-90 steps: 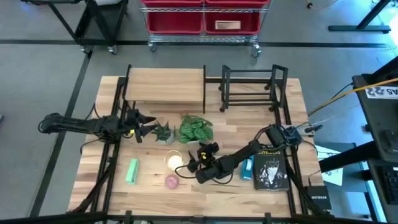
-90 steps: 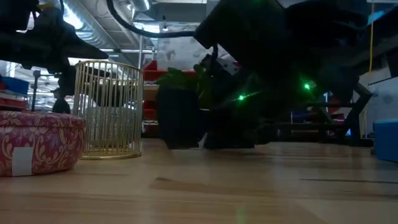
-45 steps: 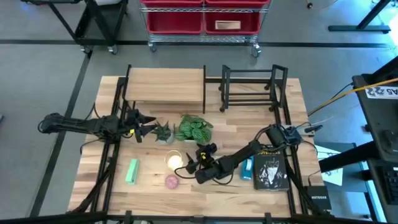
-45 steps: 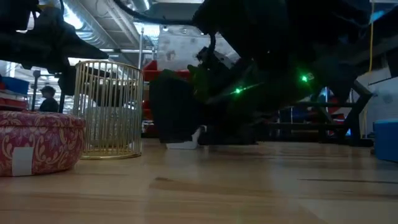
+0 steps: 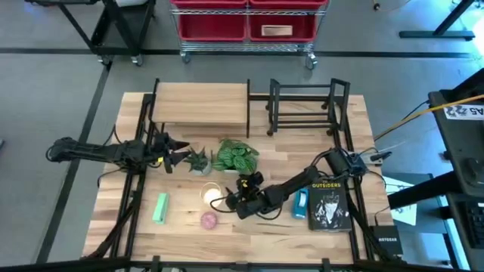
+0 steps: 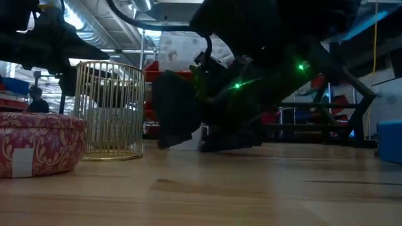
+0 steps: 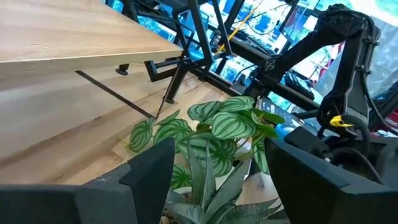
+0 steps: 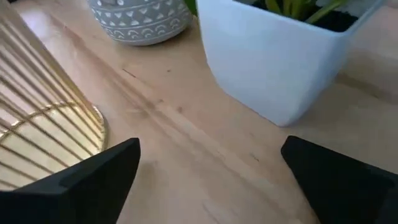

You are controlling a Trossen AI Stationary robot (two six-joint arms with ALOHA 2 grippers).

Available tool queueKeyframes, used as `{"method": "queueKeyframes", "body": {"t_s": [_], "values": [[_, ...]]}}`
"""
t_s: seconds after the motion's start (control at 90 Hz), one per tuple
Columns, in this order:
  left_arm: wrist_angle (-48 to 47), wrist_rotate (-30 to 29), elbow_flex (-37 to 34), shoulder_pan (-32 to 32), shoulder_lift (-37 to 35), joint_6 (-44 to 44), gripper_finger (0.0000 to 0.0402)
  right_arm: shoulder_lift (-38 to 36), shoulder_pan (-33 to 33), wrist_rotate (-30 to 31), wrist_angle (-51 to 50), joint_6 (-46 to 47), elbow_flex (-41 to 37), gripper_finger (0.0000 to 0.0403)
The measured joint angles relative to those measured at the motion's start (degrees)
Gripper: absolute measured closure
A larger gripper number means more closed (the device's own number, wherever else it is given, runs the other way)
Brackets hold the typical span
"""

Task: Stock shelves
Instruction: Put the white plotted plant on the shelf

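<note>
While both arms sit low on the table, right gripper (image 5: 233, 202), fingers spread and empty, lies nearest the white-potted leafy plant (image 5: 236, 157), at its six o'clock. Left gripper (image 5: 181, 157), fingers spread, flanks the small succulent (image 5: 199, 160). Farther, twelve o'clock: wood-topped shelf (image 5: 201, 105), black rack (image 5: 304, 106).

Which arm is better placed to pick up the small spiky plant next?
The left. Its open gripper sits right beside the spiky plant, fingers either side of it in the wrist view; the right gripper is down by the gold wire basket.
</note>
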Motion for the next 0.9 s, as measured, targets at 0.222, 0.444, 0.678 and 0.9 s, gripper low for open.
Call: {"method": "queueKeyframes", "body": {"t_s": [0.222,0.444,0.678,0.9], "values": [[0.0,0.0,0.0,0.0,0.0,0.0,0.0166,0.3,-0.2,6.0,-2.6,3.9,-0.2,0.0009],[0.0,0.0,0.0,0.0,0.0,0.0,0.0166,0.5,-0.8,9.9,-3.8,6.0,-0.4,0.0008],[0.0,0.0,0.0,0.0,0.0,0.0,0.0166,-1.1,-1.0,13.9,-14.4,10.3,-0.7,0.0008],[0.0,0.0,0.0,0.0,0.0,0.0,0.0166,-4.3,0.2,17.2,-41.1,31.5,-0.7,0.0013]]}}
